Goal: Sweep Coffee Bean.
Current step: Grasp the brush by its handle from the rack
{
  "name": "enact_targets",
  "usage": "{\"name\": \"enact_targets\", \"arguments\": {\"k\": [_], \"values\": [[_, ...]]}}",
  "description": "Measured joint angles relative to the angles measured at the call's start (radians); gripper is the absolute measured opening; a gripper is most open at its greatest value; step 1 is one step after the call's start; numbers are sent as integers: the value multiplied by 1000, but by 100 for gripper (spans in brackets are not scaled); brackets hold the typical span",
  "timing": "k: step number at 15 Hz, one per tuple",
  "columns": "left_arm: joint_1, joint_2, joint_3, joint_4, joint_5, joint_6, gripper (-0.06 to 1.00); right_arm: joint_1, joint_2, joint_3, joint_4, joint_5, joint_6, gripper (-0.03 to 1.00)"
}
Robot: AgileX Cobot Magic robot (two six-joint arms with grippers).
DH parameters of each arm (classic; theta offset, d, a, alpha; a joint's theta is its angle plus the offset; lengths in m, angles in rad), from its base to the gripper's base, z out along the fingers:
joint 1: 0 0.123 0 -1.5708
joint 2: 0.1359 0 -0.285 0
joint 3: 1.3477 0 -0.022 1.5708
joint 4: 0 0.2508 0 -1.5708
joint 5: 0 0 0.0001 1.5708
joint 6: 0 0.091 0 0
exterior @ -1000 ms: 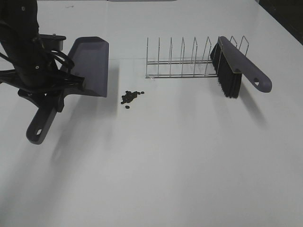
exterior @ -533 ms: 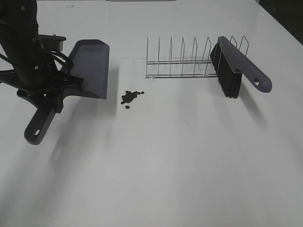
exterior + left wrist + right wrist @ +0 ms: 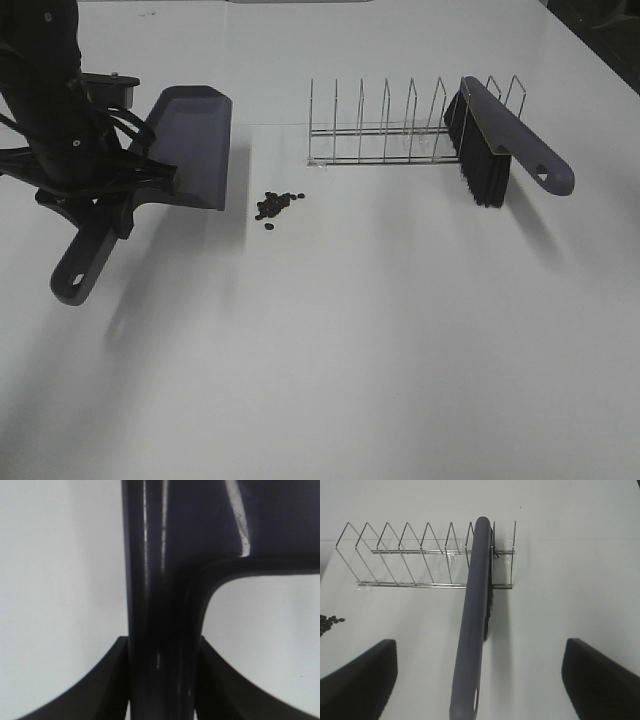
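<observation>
A small heap of dark coffee beans (image 3: 275,205) lies on the white table (image 3: 350,330), just right of the grey-purple dustpan (image 3: 190,145). My left gripper (image 3: 110,205) is shut on the dustpan's handle (image 3: 160,605), with a finger on each side, and the pan's lip faces the beans. The brush (image 3: 505,145) leans in the right end of a wire rack (image 3: 385,130). My right gripper (image 3: 480,685) is open, its fingers (image 3: 360,680) wide on either side of the brush handle (image 3: 477,605) and apart from it. The beans also show at the edge of the right wrist view (image 3: 327,624).
The wire rack (image 3: 405,555) stands behind and to the right of the beans, with several upright dividers. The left arm's dark body (image 3: 50,90) rises over the table's left side. The right arm is outside the exterior high view.
The dustpan in my left gripper has shifted slightly, its handle end a little to the left. Beans, brush and rack have not moved.
</observation>
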State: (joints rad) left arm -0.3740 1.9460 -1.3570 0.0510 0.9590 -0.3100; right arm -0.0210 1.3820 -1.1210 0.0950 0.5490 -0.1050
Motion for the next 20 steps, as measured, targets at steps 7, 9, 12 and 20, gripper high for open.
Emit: {"name": "enact_targets", "arguments": {"k": [7,9,12,20], "values": [[0,0,0,-3,0,0,32,0,514,-569,63,281,-19,74],[0,0,0,-3,0,0,32,11,634,-711,66,358,-19,71],[0,0,0,-3,0,0,32,59,852,-952,12,478,-15,67],[0,0,0,-11,0,0,32,59,1043,-1040,-39,451,7,60]]}}
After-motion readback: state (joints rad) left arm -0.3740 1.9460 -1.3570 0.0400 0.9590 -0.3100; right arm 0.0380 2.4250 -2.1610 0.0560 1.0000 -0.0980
